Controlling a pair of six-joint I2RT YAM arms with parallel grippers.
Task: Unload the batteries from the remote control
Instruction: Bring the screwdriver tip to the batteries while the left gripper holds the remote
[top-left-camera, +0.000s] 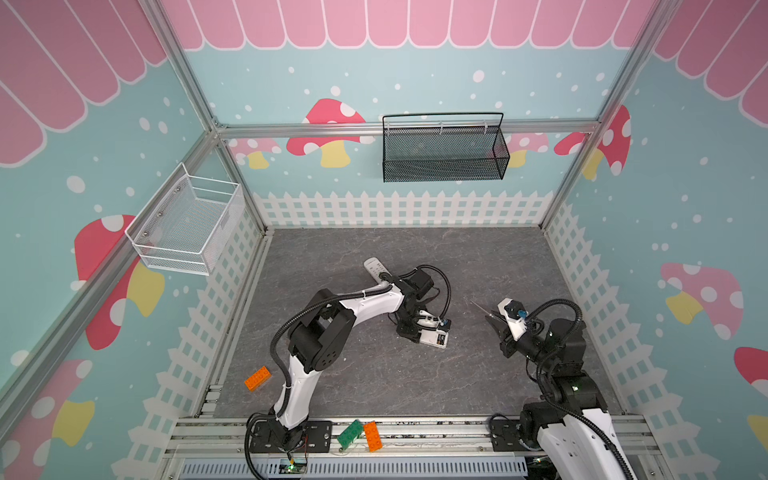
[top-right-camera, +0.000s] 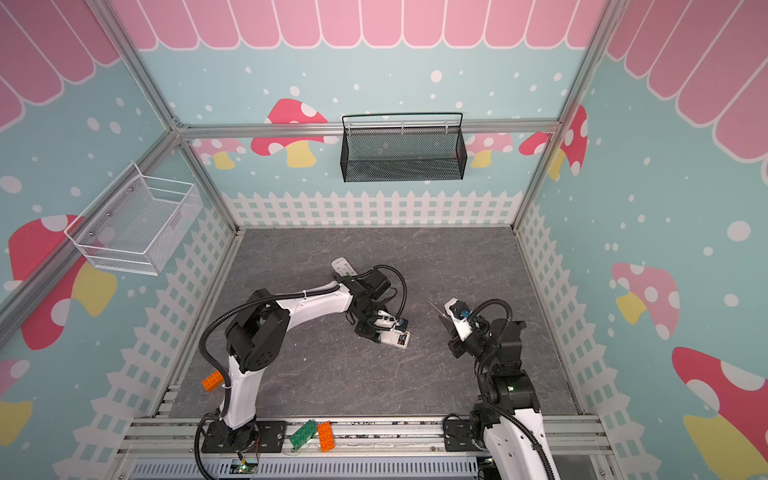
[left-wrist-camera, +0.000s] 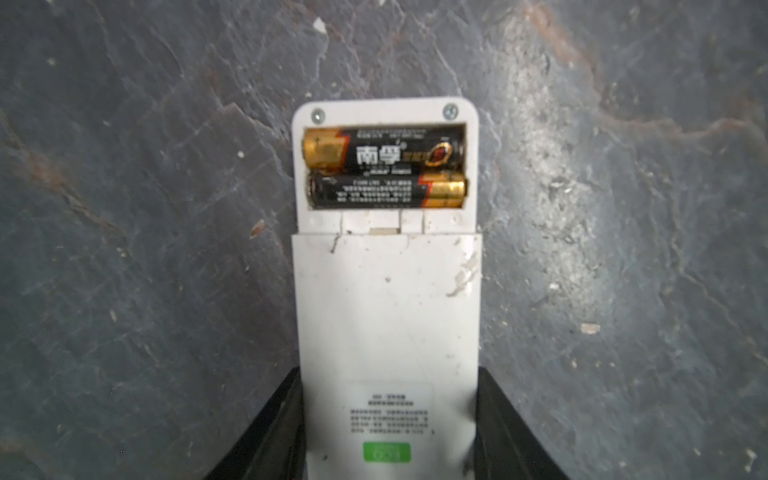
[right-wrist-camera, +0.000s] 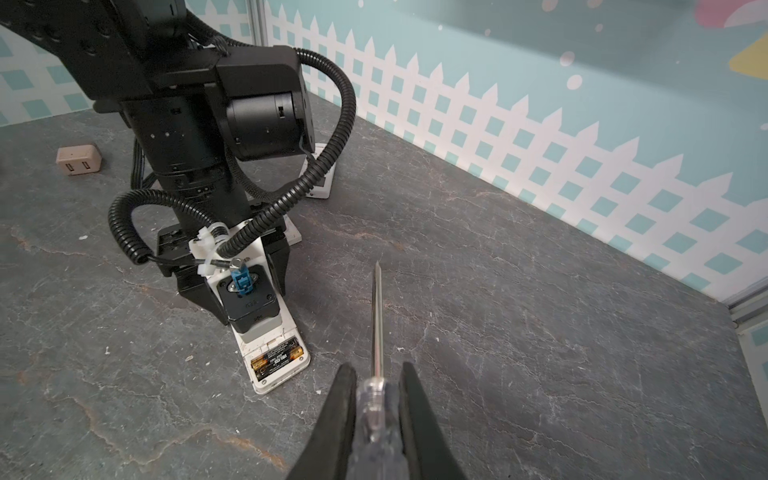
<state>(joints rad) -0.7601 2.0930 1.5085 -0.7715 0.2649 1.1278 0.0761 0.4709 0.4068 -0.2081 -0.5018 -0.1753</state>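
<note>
Clamping the clear-handled thin metal screwdriver (right-wrist-camera: 374, 411), the right tool (right-wrist-camera: 377, 368) is closed. The left tool (left-wrist-camera: 388, 374) grips the white rectangular plastic remote control (left-wrist-camera: 386, 311) by its sides on the grey stone-patterned surface (top-left-camera: 374, 382). Cover off; both black, gold-banded cylindrical batteries (left-wrist-camera: 384, 170) sit unremoved in its bay. Beyond, a second white remote (top-left-camera: 374, 266) is mostly arm-hidden; bay probably underneath.

- Your remote (left-wrist-camera: 386, 311) runs off the edge of the left wrist view. The left gripper (left-wrist-camera: 388, 370) fingers (left-wrist-camera: 270, 424) flanking it are cut off there too, but you can tell that they press its sides.
- The remote's label and the small print on the batteries (left-wrist-camera: 384, 170) are too blurred to read.
- In both top views the left arm (top-left-camera: 365, 307) covers most of that remote, and a second remote (top-left-camera: 374, 267) shows only one end.
- The screwdriver (right-wrist-camera: 377, 324) handle leaves the right wrist view inside the right gripper (right-wrist-camera: 378, 368).
</note>
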